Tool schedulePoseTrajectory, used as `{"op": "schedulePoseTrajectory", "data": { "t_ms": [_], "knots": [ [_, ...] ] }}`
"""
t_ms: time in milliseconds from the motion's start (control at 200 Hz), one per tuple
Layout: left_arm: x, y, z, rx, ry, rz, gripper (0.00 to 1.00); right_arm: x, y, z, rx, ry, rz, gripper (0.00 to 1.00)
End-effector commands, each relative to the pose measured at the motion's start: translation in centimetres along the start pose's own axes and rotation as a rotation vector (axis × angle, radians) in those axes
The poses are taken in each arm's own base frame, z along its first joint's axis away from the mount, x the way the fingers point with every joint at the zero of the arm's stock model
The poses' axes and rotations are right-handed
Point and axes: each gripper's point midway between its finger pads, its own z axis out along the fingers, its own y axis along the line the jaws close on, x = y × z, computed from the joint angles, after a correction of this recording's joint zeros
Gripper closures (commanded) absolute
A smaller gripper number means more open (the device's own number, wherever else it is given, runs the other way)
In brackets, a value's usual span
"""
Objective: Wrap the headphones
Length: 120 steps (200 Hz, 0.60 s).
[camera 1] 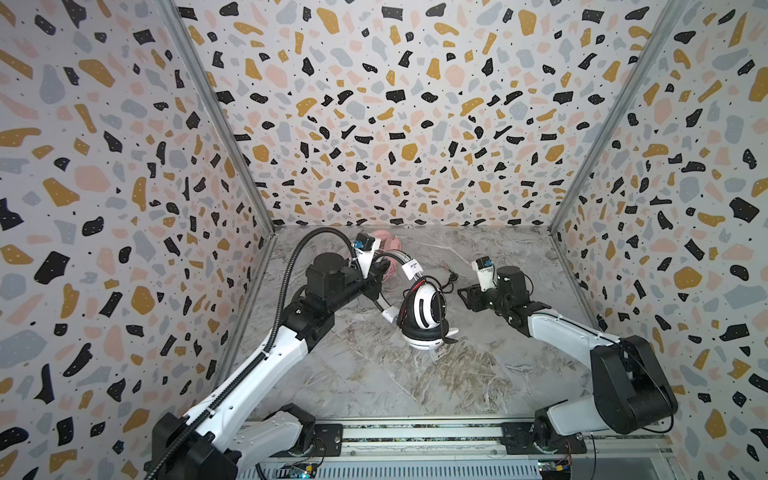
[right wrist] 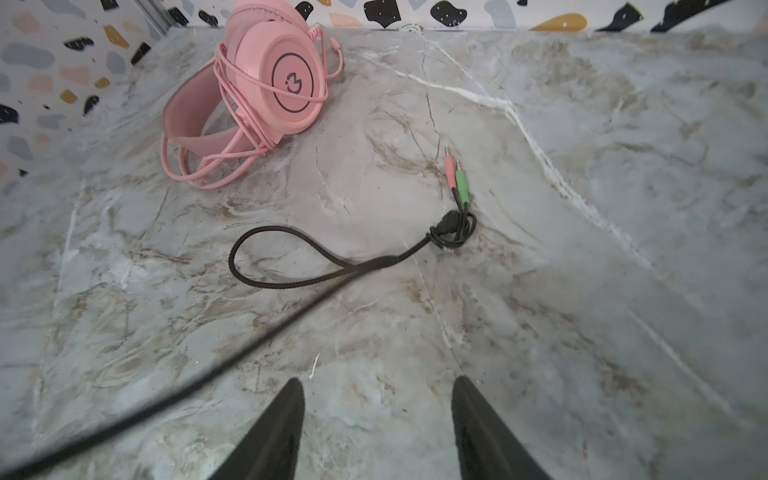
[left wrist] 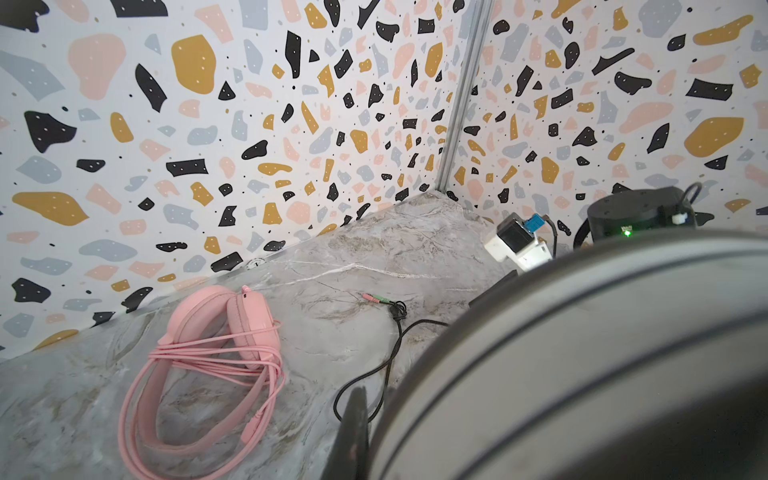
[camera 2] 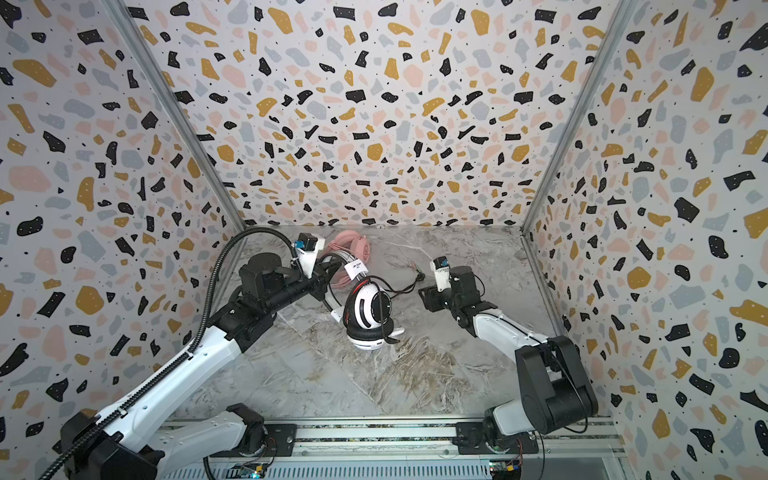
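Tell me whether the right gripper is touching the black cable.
Apart. In the right wrist view the right gripper stands open over bare table; the black cable passes clear of it.

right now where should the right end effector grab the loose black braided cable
Grip the black braided cable on the straight stretch between its loop and the small coil by the pink and green plugs. Come from above, jaws astride it: it lies flat on the marble table.
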Motion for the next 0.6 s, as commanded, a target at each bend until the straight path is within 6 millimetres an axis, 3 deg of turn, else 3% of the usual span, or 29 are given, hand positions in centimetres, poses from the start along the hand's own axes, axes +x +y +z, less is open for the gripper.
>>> {"op": "schedulePoseTrajectory", "data": {
  "t_ms": [0, 15, 45, 65, 105, 250, 501, 596],
  "knots": [
    [-5.4, -1.4, -0.5, 0.078, -0.142, -0.029, 1.0, -1.8, 2.7, 0.0, -0.15, -0.106, -0.002, 0.29],
    [-5.4, -1.5, -0.4, 0.084, -0.137, -0.031, 1.0, -1.7, 2.7, 0.1, -0.151, -0.11, 0.002, 0.22],
    [-5.5, -1.6, -0.3, 0.092, -0.134, -0.033, 1.0, -1.8, 2.6, 0.2, -0.153, -0.127, 0.011, 0.17],
    [-5.6, -1.6, -0.3, 0.096, -0.135, -0.04, 1.0, -2.1, 2.6, 0.2, -0.155, -0.148, 0.012, 0.08],
    [-5.9, -1.8, -0.4, 0.103, -0.14, -0.045, 1.0, -2.5, 2.7, 0.0, -0.164, -0.188, 0.014, 0.0],
    [-7.1, -1.8, -1.1, 0.091, -0.161, -0.057, 1.0, -4.5, 4.0, 0.9, -0.258, -0.248, 0.008, 0.01],
    [-9.3, -2.8, -2.3, 0.127, -0.171, -0.108, 1.0, -7.6, 5.2, 5.7, -0.353, -0.273, 0.062, 0.01],
    [-11.1, -4.3, -3.2, 0.213, -0.203, -0.165, 1.0, -8.6, 5.7, 7.6, -0.381, -0.293, 0.111, 0.01]
  ]
}}
